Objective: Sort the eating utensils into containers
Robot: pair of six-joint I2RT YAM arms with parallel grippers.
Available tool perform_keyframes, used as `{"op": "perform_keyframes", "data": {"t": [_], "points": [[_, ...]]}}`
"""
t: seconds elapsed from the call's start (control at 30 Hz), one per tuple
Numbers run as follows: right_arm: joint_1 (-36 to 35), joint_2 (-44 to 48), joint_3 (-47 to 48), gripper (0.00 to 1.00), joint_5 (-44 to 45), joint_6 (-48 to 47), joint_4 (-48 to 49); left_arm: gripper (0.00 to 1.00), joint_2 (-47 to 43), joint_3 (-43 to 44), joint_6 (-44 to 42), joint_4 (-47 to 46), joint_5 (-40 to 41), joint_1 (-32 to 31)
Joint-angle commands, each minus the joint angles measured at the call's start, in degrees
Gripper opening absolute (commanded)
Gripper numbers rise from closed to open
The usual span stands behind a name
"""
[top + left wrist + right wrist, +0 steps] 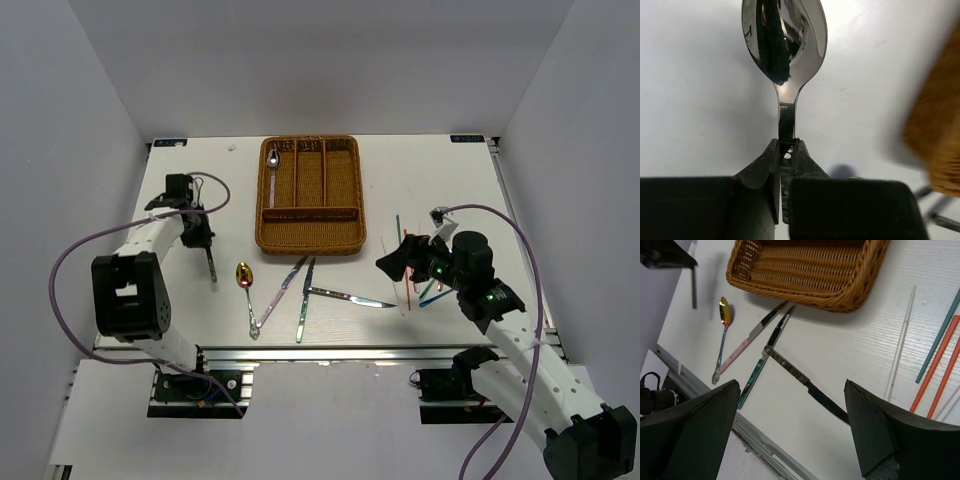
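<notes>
Clamped in my left gripper [786,150], a silver spoon [784,40] is held by its handle, bowl pointing away, above the tabletop [690,100] left of the wicker tray [935,125]. My right gripper [792,415] is spread wide and empty above a knife [790,371], red chopsticks [935,365] to its right.

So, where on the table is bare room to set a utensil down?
Bare: the table right of the wicker tray, beyond the chopsticks. Crowded: in front of the tray, where the gold spoon and knives lie.
</notes>
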State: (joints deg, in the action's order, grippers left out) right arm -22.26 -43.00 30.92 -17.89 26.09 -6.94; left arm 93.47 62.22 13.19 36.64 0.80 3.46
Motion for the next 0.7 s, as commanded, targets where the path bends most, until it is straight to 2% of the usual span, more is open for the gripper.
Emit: {"op": "perform_keyframes", "data": {"t": [0.0, 0.1, 0.23, 0.33, 0.47, 0.53, 0.67], "points": [[-0.2, -1.6, 3.4, 0.89, 2.2, -0.3, 0.1, 0.0, -9.4, 7.1, 4.4, -6.8, -7.9, -1.0], [-0.2, -2.5, 5.3, 0.89, 3.8, 0.2, -1.2, 0.0, -10.0, 10.3, 7.0, -10.7, -10.0, -2.5], [-0.2, -3.3, 8.5, 0.89, 5.8, 0.5, -4.0, 0.0, -5.1, 17.4, 11.8, -18.1, -10.2, -5.1], [-0.2, -3.2, 10.3, 0.89, 7.4, 1.2, -6.2, 0.0, 3.1, 21.9, 13.7, -21.2, -11.1, -7.1], [-0.2, -3.0, 11.3, 0.89, 7.9, 2.3, -7.8, 0.0, 16.8, 34.8, 12.0, -21.2, -10.4, -9.8], [-0.2, -2.8, 11.3, 0.89, 8.3, 2.3, -8.5, 0.0, 20.9, 39.0, 11.3, -22.0, -11.2, -10.1], [-0.2, -3.1, 11.5, 0.89, 9.5, 1.7, -9.8, 0.0, 30.9, 51.4, 9.0, -18.2, -12.6, -11.2]]}}
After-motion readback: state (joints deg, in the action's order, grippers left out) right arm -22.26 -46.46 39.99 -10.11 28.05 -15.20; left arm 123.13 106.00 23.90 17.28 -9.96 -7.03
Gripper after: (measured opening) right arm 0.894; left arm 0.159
